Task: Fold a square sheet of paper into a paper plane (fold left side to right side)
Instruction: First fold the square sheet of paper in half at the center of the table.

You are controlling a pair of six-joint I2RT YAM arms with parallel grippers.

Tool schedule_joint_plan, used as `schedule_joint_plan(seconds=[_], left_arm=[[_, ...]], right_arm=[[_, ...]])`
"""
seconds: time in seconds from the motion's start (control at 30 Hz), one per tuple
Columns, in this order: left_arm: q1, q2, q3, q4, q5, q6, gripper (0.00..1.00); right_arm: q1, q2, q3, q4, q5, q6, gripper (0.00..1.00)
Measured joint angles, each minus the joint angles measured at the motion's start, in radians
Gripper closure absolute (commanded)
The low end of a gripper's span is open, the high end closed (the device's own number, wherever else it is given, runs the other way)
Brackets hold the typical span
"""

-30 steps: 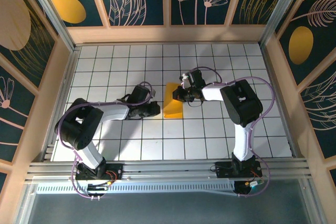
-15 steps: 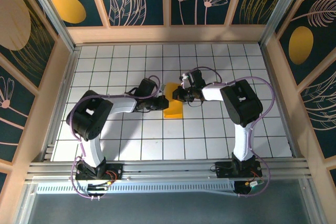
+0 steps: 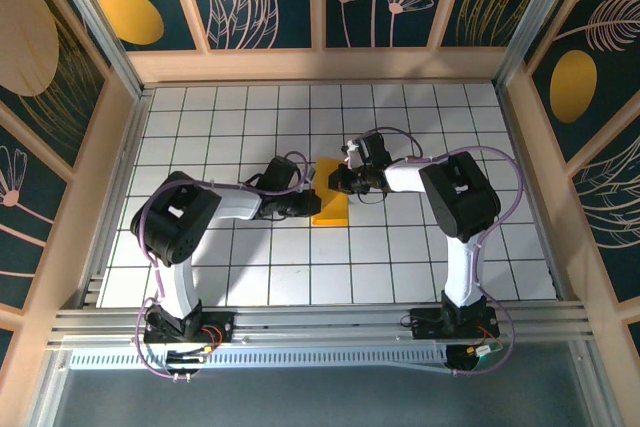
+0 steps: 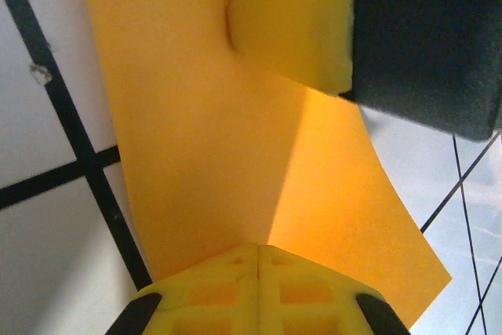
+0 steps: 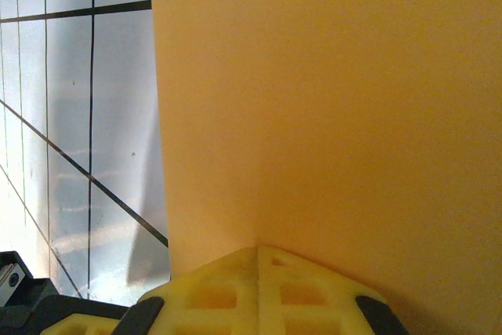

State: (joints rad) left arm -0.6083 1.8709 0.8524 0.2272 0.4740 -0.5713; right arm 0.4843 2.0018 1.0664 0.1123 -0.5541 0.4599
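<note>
Now my left arm (image 3: 215, 209) comes up from its base at the bench's near-left, bends at the elbow and lies low, pointing right, so that my left tool (image 3: 306, 203) meets the left edge of the sheet (image 3: 332, 209). That tool is closed, tips together and set on the paper rather than pinching it, as I judge; I take it to be pressing the fold flat. The sheet lies about the middle of the bench (image 3: 400, 267), well apart from every edge, as a narrow strip, so the left-to-right fold looks made. In my left wrist view it bows a little ahead of the tips. My right tool (image 3: 338, 181), closed too, rests on the sheet's right side toward its far end, likely to stop it sliding. My right arm (image 3: 405, 179) rises from the near-right base, folds at the elbow and stretches left, low over the bench.
</note>
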Motion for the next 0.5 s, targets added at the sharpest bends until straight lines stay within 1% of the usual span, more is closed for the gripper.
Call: schedule_joint_plan(seconds=[0.23,0.5], left_arm=[[-0.018,-0.054,-0.080,0.027,0.000,0.040,0.96],[-0.026,-0.095,-0.134,0.035,0.001,0.072,0.96]], right_arm=[[0.000,0.000,0.001,-0.004,0.000,-0.010,1.00],[0.000,0.000,0.001,-0.004,0.000,-0.010,1.00]])
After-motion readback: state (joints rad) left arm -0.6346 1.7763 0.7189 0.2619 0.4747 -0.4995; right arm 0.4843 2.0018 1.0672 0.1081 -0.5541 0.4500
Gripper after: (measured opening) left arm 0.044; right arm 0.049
